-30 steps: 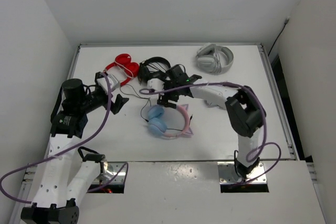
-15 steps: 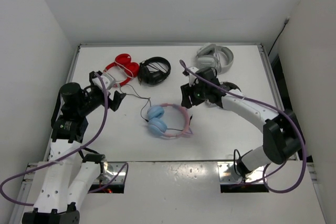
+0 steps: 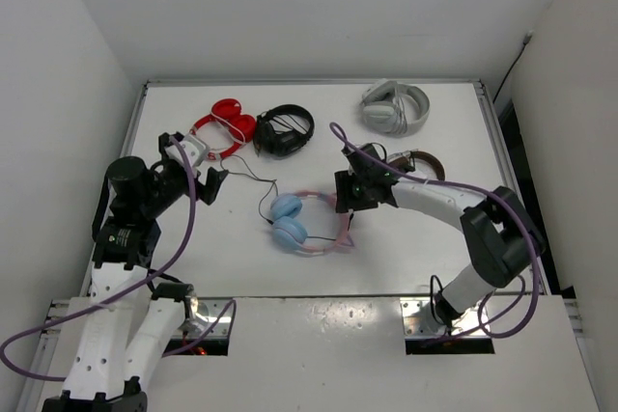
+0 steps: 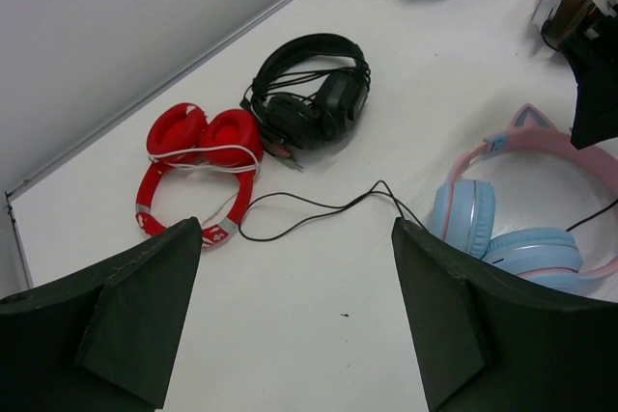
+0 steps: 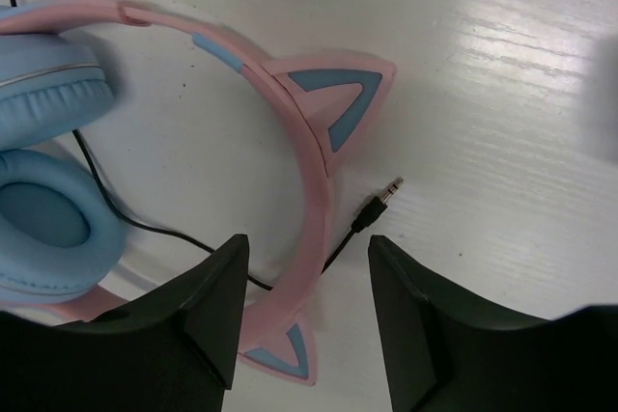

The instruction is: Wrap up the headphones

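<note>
The headphones [image 3: 307, 224] lie flat about mid-table [image 3: 425, 248], blue ear cups [image 3: 287, 222] at the left end and the pink headband [image 5: 311, 156] looping right, so the long axis runs roughly left-right. The right gripper [image 5: 307, 262] hangs over that far bend, fingers apart and empty, straddling the band and the plug [image 5: 388, 193]. My guess is it's lining up on the loose end. The left gripper [image 4: 297, 233] sits wide apart, holding nothing, high above the table.
</note>
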{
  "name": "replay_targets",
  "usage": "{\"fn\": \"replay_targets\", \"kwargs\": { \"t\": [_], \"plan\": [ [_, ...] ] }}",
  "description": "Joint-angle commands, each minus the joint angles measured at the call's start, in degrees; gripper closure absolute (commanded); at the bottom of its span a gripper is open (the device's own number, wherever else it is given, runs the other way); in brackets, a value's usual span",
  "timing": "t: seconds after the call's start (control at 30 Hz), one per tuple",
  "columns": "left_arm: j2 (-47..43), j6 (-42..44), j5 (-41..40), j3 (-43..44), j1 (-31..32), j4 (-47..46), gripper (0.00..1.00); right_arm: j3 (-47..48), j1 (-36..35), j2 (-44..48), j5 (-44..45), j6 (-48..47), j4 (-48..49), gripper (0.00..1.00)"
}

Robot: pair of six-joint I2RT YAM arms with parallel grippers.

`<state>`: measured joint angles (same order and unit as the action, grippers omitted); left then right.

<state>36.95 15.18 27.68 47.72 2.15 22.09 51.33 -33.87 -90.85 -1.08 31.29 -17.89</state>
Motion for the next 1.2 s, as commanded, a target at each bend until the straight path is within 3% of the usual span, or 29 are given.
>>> {"fn": "replay_targets", "kwargs": {
  "t": [0.0, 0.27, 0.47, 1.07, 1.13, 1.17],
  "plan": [
    [-0.65, -0.85, -0.78, -0.26, -0.4, -1.87, 0.14, 0.0, 0.03, -1.78, 0.82, 2.9, 3.39, 0.48],
    [-0.65, 0.2, -1.84, -1.31, -0.4, -1.87, 0.14, 3.69, 0.03, -9.69, -1.99, 2.9, 1.55, 0.56],
    [-0.65, 1.26, -1.84, -1.93, -0.4, -1.34, 0.14, 3.16, -0.75, -10.31, -1.99, 2.9, 2.16, 0.62],
    [-1.09, 2.84, -3.69, -2.99, -0.4, -1.87, 0.14, 0.7, -7.18, -9.25, 5.39, 1.32, 1.11, 0.59],
    [-1.09, 2.84, -3.69, -3.6, -0.4, -1.87, 0.14, 1.22, -7.7, -9.78, 5.39, 0.79, 1.1, 0.68],
    [-1.7, 2.84, -4.21, -3.6, -0.4, -1.87, 0.14, 1.23, -8.31, -9.79, 6.08, 0.79, 0.49, 0.85]
  ]
}}
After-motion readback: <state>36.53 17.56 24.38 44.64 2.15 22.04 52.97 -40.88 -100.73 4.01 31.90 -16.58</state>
